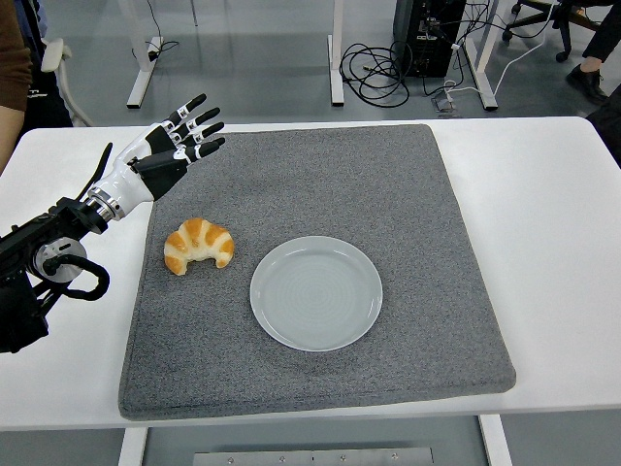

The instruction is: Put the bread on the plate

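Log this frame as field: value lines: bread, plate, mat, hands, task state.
bread: croissant on the mat, left of the plate, not touching it
plate: pale round plate, nothing on it, near the mat's middle front
mat: grey mat on the white table
left hand: left hand above the mat's far left corner, fingers spread, holding nothing, apart from the croissant
right hand: not in view
task state: croissant not yet grasped or placed
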You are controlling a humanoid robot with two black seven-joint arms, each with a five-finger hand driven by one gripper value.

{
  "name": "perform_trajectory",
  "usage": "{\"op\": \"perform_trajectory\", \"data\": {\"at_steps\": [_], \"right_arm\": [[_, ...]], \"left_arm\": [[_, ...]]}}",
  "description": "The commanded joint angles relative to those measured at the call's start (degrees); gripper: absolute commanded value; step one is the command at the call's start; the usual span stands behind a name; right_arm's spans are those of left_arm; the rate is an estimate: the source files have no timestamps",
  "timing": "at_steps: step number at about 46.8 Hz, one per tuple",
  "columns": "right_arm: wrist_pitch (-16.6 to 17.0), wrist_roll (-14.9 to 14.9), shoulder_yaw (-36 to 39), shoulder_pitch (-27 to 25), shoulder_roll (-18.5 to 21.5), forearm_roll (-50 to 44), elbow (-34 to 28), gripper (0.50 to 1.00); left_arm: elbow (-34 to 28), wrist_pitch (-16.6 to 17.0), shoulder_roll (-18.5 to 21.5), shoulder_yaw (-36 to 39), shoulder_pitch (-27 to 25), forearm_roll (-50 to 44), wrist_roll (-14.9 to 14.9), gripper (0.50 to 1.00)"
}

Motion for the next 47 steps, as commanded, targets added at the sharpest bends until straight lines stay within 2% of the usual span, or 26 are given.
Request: {"op": "perform_trajectory", "data": {"at_steps": [1,36,42,47], "right_arm": [[0.0,0.0,0.0,0.0,0.0,0.0,0.0,1.000],[0.0,0.0,0.0,0.0,0.0,0.0,0.0,1.000],[0.0,0.0,0.0,0.0,0.0,0.0,0.0,1.000],[0.0,0.0,0.0,0.0,0.0,0.0,0.0,1.000]], "left_arm": [[0.0,0.1,0.0,0.0,0.0,0.1,-0.1,0.971],[-0.1,0.7,0.3,0.3,-0.4,0.6,-0.2,0.971],[-0.1,0.9,0.8,0.6,-1.8,2.6,-0.2,0.969],[-0.1,2.4,1.0,0.7,-2.6,6.4,-0.2,0.969]]}}
